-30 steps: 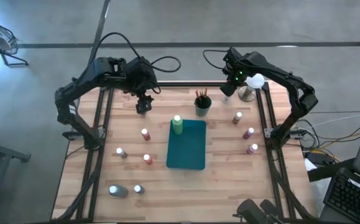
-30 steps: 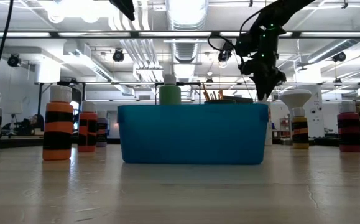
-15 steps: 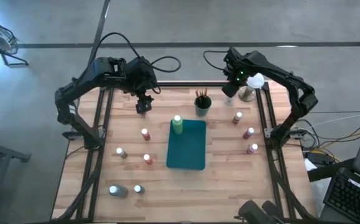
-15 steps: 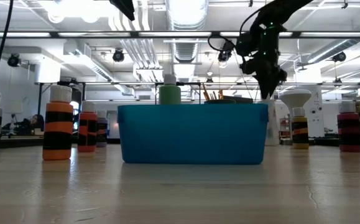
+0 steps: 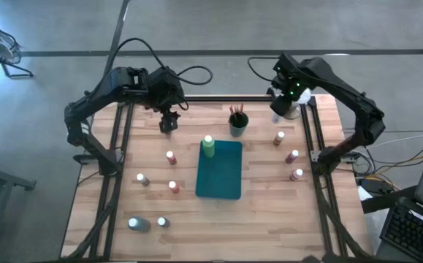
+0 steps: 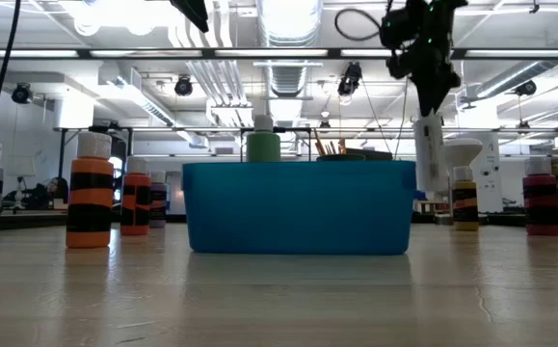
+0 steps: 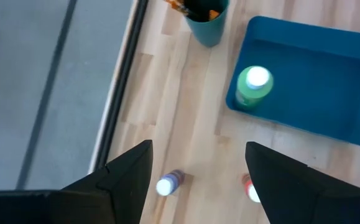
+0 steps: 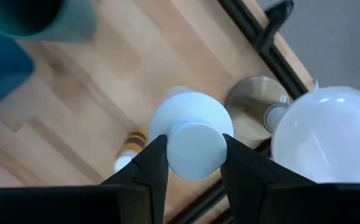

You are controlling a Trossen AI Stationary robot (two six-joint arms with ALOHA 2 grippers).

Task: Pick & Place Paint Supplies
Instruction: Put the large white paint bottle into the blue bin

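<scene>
At the near-left corner of the tabletop (image 5: 269,219), a grey bottle (image 5: 138,224) and a smaller white-capped bottle (image 5: 162,221) are sitting side by side. Farther in, more small white-capped paint bottles are standing apart on both sides of the teal tray (image 5: 222,183), which is occupying the middle of the tabletop with its long axis running near to far. A light-green bottle (image 5: 208,145) is standing upright in the tray's far-left corner. Just past the tray's far edge, a teal cup (image 5: 237,126) is holding the brushes (image 5: 236,110).

The left gripper (image 7: 198,149) is hovering near the far edge, left of the cup, with its fingers standing apart and nothing between them.

The right gripper (image 8: 195,146) is hanging above the far-right corner, clamped on the cap of a white bottle (image 6: 430,154). The bottle is hanging clear of the tabletop with its long axis vertical, directly below the gripper and just beside the white-domed object (image 5: 301,93) on its metal stand.

Governing relation: the tray is lying toward the near-left of the right gripper, with the cup of brushes between the two. The right arm is carrying the load, so the transfer is probably falling to it. The bottle is likely needing to stay lifted enough to clear the cup and the tray wall.
</scene>
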